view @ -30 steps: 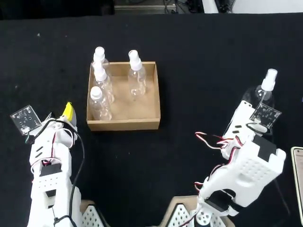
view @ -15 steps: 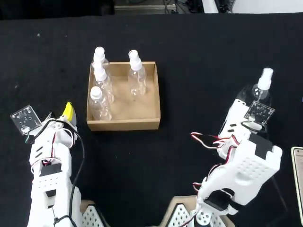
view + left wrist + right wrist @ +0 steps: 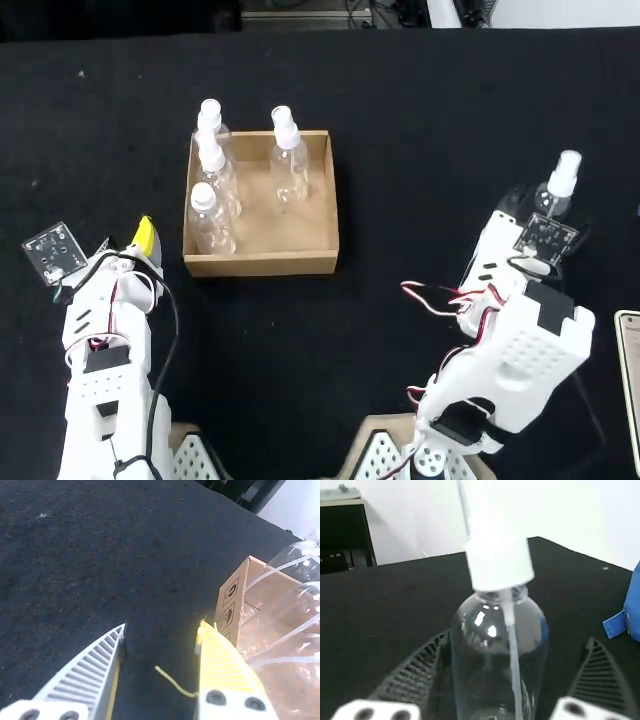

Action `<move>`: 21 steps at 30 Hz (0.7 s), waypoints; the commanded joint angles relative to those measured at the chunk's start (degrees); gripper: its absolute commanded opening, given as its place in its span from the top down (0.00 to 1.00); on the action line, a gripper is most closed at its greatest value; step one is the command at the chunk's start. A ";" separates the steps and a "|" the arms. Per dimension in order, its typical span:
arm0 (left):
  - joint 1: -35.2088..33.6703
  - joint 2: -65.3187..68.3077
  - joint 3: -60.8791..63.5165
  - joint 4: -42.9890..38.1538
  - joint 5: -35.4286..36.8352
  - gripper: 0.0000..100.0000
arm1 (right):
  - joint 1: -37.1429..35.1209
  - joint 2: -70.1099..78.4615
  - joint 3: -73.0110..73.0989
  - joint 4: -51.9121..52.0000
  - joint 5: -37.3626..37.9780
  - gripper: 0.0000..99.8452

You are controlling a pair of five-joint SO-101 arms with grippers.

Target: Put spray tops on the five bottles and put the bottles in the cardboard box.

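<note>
The cardboard box [image 3: 320,200] stands left of centre on the black table and holds several clear bottles with white spray tops [image 3: 288,152]; one of them [image 3: 209,118] is at its far-left corner. Another bottle [image 3: 556,192] stands upright at the right, with its spray top [image 3: 496,555] on. My right gripper [image 3: 518,639] is open around this bottle's body, one finger [image 3: 415,672] close to the glass, the other [image 3: 594,672] apart from it. My left gripper [image 3: 162,625] is open and empty, low over the cloth just left of the box's corner [image 3: 231,605].
A blue object [image 3: 626,611] lies on the table near the right-hand bottle. A white object [image 3: 631,352] sits at the table's right edge. Bare black cloth [image 3: 420,130] stretches between the box and the right arm.
The right arm shifted slightly towards the left, and the bottle's spray top swayed a little between its fingers. The left arm and the box have not moved.
</note>
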 commanded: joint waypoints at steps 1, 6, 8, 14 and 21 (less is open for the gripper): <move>0.75 -0.44 0.84 -1.49 0.00 0.79 | -0.88 -0.13 0.57 -5.54 0.70 0.67; 0.75 -0.44 0.84 -1.49 0.00 0.79 | -0.97 -0.84 4.26 -13.01 2.81 0.71; 0.75 -0.44 0.84 -1.49 0.00 0.79 | -0.97 -1.98 4.97 -12.84 3.25 0.72; 0.75 -0.44 0.92 -1.49 0.00 0.79 | -0.88 -4.09 5.14 -12.84 3.43 0.72; 0.75 -0.44 0.92 -1.49 0.00 0.79 | -0.35 -12.97 7.08 -5.71 2.99 0.72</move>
